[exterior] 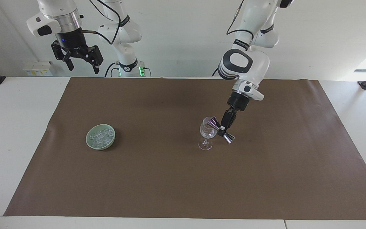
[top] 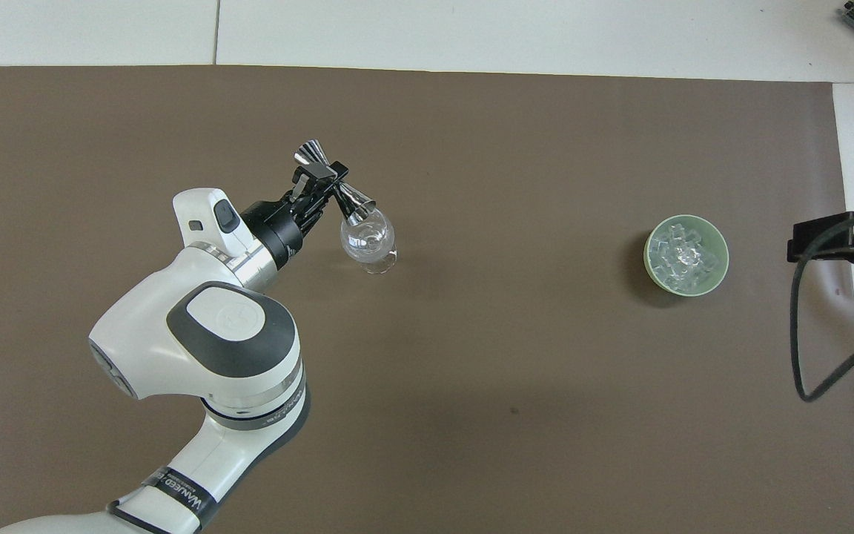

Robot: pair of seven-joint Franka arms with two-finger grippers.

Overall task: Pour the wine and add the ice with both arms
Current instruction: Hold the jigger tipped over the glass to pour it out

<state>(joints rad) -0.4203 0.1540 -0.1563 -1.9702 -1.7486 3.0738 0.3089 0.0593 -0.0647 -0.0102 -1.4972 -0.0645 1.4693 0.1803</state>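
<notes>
1. In the facing view I have the left gripper [exterior: 223, 131] clamped on the waist of a shiny metal jigger [exterior: 221, 130], which is double-ended and tilted steeply.
2. The jigger's upper cup meets the rim of the wine glass [exterior: 207, 133]; its lower cup points down and away, toward the left arm's end of the table.
3. The glass stands upright on the brown mat [exterior: 183, 178], with some clear glinting content in its bowl that I cannot make out.
4. The ice [exterior: 100, 135] lies heaped in a pale green bowl [exterior: 100, 136] on the mat, well apart from the glass, toward the right arm's end.
5. My right gripper [exterior: 82, 65] waits high over the right arm's end of the table, its fingers spread wide and holding nothing.
6. In the overhead view the left gripper [top: 318, 176] grips the jigger [top: 332, 187] at its narrow middle, one cup lying over the rim of the wine glass [top: 368, 241].
7. The ice [top: 685, 254] fills the green bowl [top: 649, 259] near the mat's edge at the right arm's end.
8. Of the right gripper [top: 842, 241] I see only a dark edge with a looping cable, over the white table [top: 471, 30] just beside the bowl's end of the mat; its fingers are not readable here.
</notes>
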